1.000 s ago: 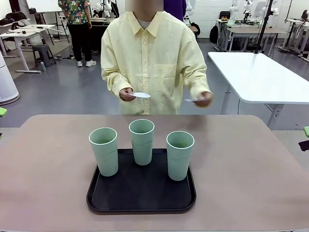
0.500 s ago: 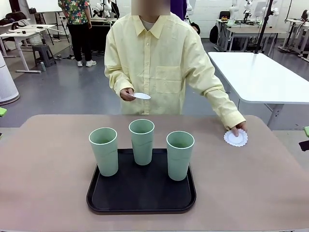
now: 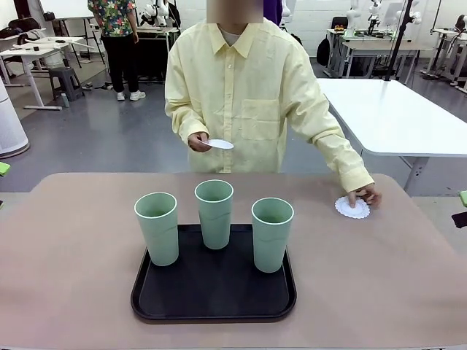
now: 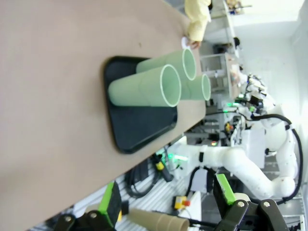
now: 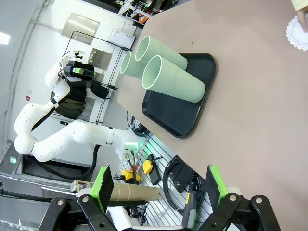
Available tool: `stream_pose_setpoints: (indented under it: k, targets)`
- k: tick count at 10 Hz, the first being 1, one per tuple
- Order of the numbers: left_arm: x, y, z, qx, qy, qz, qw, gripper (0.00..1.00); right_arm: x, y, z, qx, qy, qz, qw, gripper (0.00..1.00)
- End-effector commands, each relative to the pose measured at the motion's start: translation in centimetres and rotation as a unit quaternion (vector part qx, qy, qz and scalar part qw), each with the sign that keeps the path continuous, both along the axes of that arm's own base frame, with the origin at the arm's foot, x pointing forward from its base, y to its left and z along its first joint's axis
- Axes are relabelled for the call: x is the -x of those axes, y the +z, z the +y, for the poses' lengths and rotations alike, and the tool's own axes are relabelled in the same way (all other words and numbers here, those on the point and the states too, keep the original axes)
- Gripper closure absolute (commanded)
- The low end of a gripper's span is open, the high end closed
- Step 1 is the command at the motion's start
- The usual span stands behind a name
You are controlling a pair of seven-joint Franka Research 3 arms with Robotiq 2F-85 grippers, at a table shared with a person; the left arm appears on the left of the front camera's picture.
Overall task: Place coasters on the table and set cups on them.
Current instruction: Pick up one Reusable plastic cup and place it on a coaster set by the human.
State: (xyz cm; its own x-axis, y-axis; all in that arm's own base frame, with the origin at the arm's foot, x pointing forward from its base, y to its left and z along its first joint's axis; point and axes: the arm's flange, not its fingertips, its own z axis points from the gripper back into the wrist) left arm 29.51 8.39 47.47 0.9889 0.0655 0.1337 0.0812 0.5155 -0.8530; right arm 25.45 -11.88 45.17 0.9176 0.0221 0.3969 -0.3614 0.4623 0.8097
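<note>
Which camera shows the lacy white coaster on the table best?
The front view: the coaster lies nearly whole on the table, lacy edge clear, with the person's hand touching it. The right wrist view has it cut off at the picture's edge. The left wrist view shows a tiny white speck.

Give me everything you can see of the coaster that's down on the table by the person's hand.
The coaster is a small round white disc with a scalloped, lacy edge, thin like paper or fabric. It lies flat on the beige-pink table, near the far edge on the robot's right side, well apart from the black tray. The person's hand has its fingertips on the coaster's far rim. Nothing stands on it.
</note>
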Motion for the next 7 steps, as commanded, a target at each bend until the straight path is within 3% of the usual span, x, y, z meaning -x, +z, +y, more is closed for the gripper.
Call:
stream_pose_setpoints:
  k: [1,7]
  targets:
    - [0.15,-0.16,0.23,0.002,-0.005,-0.004,1.0,0.0,-0.08,-0.03,0.02,-0.001,0.0,0.001,1.0,0.0]
    - [0.15,-0.16,0.23,0.002,-0.005,-0.004,1.0,0.0,-0.08,-0.03,0.02,-0.001,0.0,0.001,1.0,0.0]
